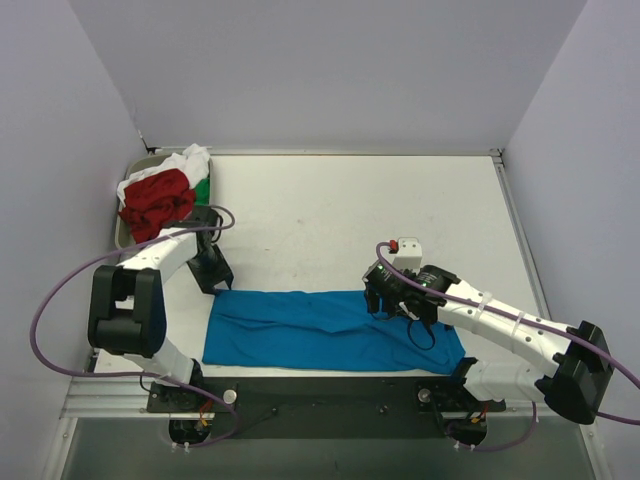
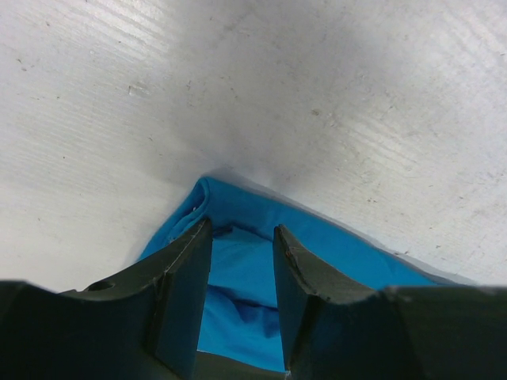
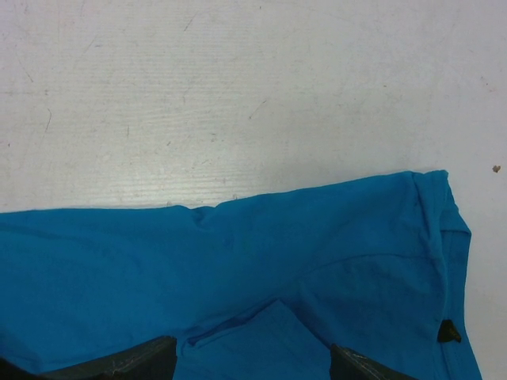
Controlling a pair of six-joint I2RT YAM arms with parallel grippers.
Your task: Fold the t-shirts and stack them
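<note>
The bright blue t-shirt lies flat as a long folded strip near the table's front edge. My left gripper is at its far left corner. In the left wrist view the gripper is open, its fingers either side of the blue corner. My right gripper hovers over the shirt's far edge, right of centre. In the right wrist view the gripper is wide open above the blue cloth. A small black tag shows at the right. Red, white and green shirts lie heaped at the back left.
The heaped shirts sit in a grey tray at the table's back left corner. Grey walls close the table's left, back and right sides. White tabletop lies beyond the blue shirt. A black rail with the arm bases runs along the front.
</note>
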